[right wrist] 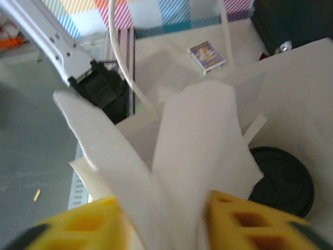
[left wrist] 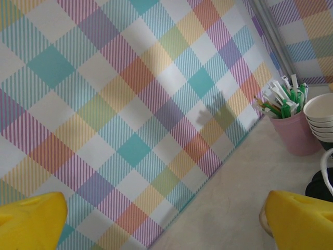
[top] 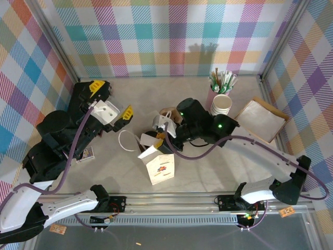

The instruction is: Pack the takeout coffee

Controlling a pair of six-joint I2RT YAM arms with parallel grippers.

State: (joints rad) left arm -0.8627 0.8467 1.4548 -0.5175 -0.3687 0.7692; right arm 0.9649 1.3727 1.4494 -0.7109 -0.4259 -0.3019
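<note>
With the takeout coffee [right wrist: 281, 182] sitting lid-up inside the white paper bag [top: 160, 167] on the tabletop [top: 208, 172], the right hand [right wrist: 166, 229], letting go of a white napkin in the bag's open top, should pull away gently to avoid tipping it, while the left hand [left wrist: 161, 219] gapes wide, empty.

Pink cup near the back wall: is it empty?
No, the pink cup is stuffed with green-and-white wrapped sticks poking out of its top.

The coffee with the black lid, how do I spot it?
Find the white paper bag in the middle of the table. Peek into its open top: the round black lid inside is the coffee. The stacked white cups at the back have no lids.
</note>
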